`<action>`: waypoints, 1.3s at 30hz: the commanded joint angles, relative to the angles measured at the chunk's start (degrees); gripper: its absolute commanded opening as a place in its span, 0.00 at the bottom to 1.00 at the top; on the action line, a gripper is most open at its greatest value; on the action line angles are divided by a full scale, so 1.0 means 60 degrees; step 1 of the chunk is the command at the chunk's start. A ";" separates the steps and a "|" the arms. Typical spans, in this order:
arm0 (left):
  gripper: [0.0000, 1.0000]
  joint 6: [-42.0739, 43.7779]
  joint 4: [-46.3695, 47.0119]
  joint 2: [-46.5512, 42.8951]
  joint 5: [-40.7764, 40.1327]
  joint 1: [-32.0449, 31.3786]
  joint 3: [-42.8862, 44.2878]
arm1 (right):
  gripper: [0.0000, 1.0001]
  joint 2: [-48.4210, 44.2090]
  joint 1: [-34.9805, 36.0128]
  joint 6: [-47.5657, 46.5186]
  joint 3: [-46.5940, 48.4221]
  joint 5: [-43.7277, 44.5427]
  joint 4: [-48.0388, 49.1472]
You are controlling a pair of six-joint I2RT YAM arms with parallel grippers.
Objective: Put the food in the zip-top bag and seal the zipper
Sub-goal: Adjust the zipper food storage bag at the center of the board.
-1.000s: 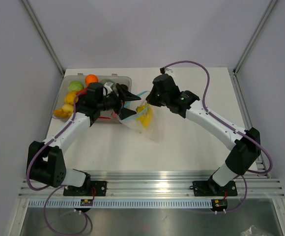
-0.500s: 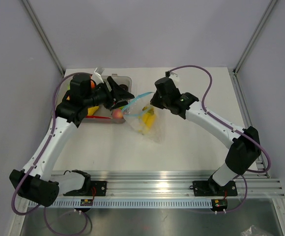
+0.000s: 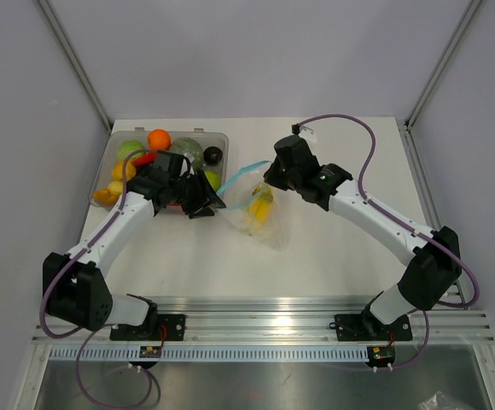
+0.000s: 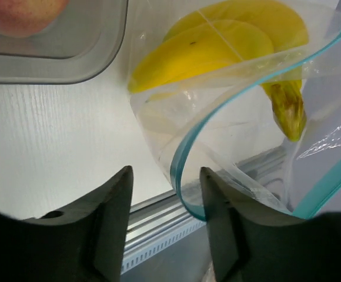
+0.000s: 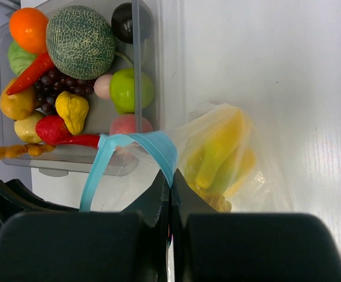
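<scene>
The zip-top bag lies on the table beside the tray, its mouth lifted. A yellow banana bunch sits inside it. My right gripper is shut on the blue-teal zipper and holds that edge up. My left gripper is at the mouth's other side. Its jaws stand partly apart, and a loop of the zipper hangs between them, close to the right finger, unpinched. The other food, a pink peach and a green apple among it, is in the tray.
The rigid clear tray stands at the back left. It holds a melon, an orange, a red piece and several other toys. Its corner lies just left of the bag. Grey walls enclose the table.
My left gripper has come down from over the tray to the bag's near mouth edge, and its jaws have narrowed. My right gripper has kept its hold on the zipper.
</scene>
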 commanded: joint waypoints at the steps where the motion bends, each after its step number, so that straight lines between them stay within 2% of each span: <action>1: 0.37 0.0325 0.0529 0.0081 -0.0109 -0.0215 0.0433 | 0.00 -0.0436 -0.0021 -0.0041 -0.0085 0.0155 0.0319; 2: 0.27 0.0355 0.0485 0.0241 -0.0095 -0.0245 0.0507 | 0.00 -0.0451 -0.0021 -0.0056 -0.0085 0.0184 0.0275; 3: 0.07 0.0398 0.0470 0.0300 -0.0007 -0.0245 0.0609 | 0.00 -0.0465 -0.0021 -0.0100 -0.0085 0.0300 0.0231; 4: 0.00 0.0413 0.0441 0.0359 0.0037 -0.0260 0.0726 | 0.00 -0.0524 -0.0021 -0.0144 -0.0085 0.0359 0.0143; 8: 0.00 0.1085 0.0193 0.0418 0.0228 -0.0800 0.1954 | 0.00 -0.0729 -0.0094 -0.0714 0.0469 0.1075 -0.0456; 10: 0.00 0.1568 -0.0392 0.0535 0.0009 -0.1297 0.3140 | 0.00 -0.0860 -0.0138 -0.1052 0.0967 0.1150 -0.1025; 12: 0.00 0.1804 -0.0758 0.0652 0.0109 -0.1475 0.3858 | 0.00 -0.0978 -0.0065 -0.1257 0.1598 0.0523 -0.1073; 15: 0.00 0.1966 -0.0790 0.0974 0.0097 -0.1476 0.3906 | 0.00 -0.0993 0.0096 -0.1243 0.1981 0.0711 -0.1468; 20: 0.00 0.2463 -0.0673 0.1838 0.0447 -0.1432 0.3657 | 0.00 -0.1007 0.0053 -0.1170 0.1017 0.1471 -0.1513; 26: 0.00 0.3137 -0.0848 0.2483 0.0023 -0.1402 0.3890 | 0.00 -0.0978 0.0009 -0.1125 0.0780 0.2175 -0.1878; 33: 0.00 0.3518 -0.1053 0.2688 0.0184 -0.1402 0.4447 | 0.00 -0.0716 0.0009 -0.1184 0.1042 0.2001 -0.1908; 36: 0.09 0.3680 -0.1257 0.2762 0.0169 -0.1402 0.4623 | 0.00 -0.0190 -0.0137 -0.1287 0.1292 0.1737 -0.1908; 37: 0.22 0.3738 -0.1287 0.2791 0.0155 -0.1402 0.4638 | 0.00 -0.0042 -0.0225 -0.1258 0.1336 0.1650 -0.1879; 38: 0.45 0.3797 -0.1403 0.2777 0.0126 -0.1402 0.4740 | 0.00 0.0191 -0.0429 -0.1199 0.1293 0.1388 -0.1806; 39: 0.46 0.3797 -0.1434 0.2776 0.0067 -0.1402 0.4741 | 0.00 0.0295 -0.0561 -0.1170 0.1263 0.1240 -0.1733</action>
